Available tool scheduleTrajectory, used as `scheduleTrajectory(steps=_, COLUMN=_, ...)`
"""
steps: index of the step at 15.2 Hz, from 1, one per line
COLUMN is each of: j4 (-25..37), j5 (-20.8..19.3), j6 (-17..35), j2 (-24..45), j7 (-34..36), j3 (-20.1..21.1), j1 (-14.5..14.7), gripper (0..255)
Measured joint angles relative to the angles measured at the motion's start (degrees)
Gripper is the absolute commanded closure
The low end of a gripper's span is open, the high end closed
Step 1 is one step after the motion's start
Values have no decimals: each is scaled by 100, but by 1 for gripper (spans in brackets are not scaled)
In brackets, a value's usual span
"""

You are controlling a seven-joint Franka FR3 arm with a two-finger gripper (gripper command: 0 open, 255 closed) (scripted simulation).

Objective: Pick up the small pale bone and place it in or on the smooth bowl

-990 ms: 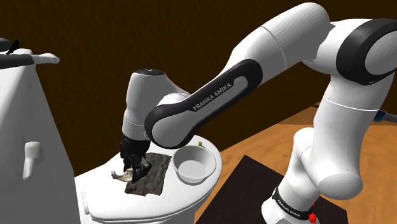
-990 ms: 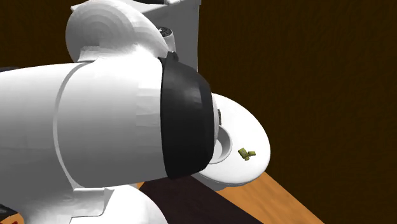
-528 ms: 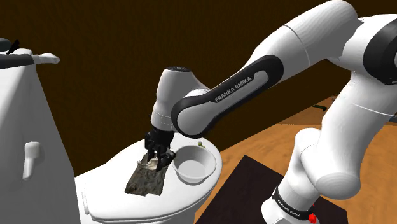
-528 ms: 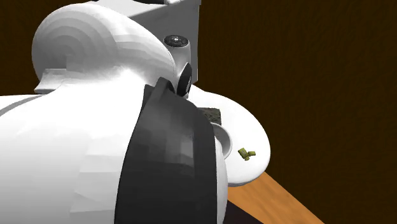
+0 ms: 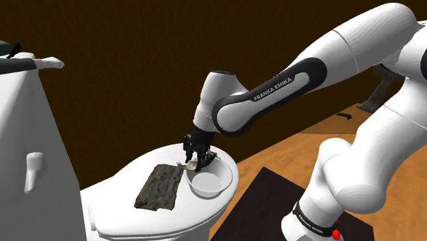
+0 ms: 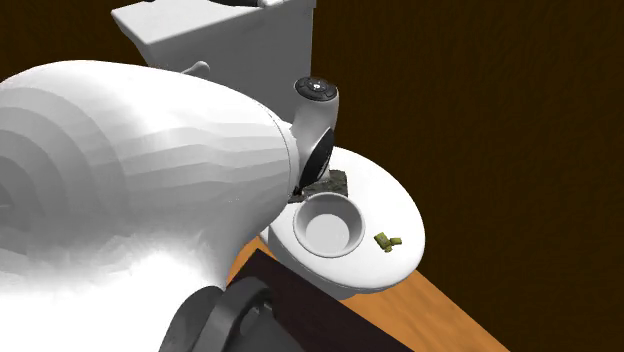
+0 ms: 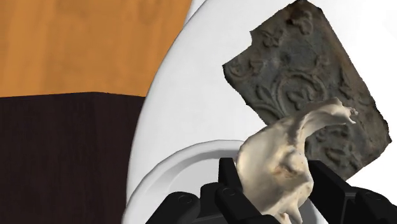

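A dark brown wall backs a white toilet whose closed lid (image 5: 113, 200) serves as the work surface, with wood floor (image 5: 294, 147) and a dark mat (image 5: 263, 198) beyond it. Taking the shoulder view from its left: one dark patterned slab (image 5: 159, 186) lies flat on the lid, just beside the gripper. Then comes the single black gripper (image 5: 195, 161), fingers clamped on the one pale bone (image 7: 286, 165). The bone's long axis runs out past the fingertips, its thin prong pointing toward the slab. Next, the one smooth white bowl (image 5: 209, 183) sits just below the gripper and a little toward the stand. The fingers hang about over its near rim, so I judge a short shift over the hollow is needed before release. One small olive scrap (image 6: 388, 241) lies beyond the bowl, well apart from the gripper.
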Motion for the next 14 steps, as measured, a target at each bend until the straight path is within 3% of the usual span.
scheduleTrajectory(steps=7, j4=-757, j5=-150, j6=-207, j2=-839, j7=-940, j3=-669, j1=-420, gripper=255)
scheduleTrajectory(steps=14, j4=-1000, j5=-12, j6=387, j2=-464, j7=-1207, j3=-786, j1=-377, gripper=255)
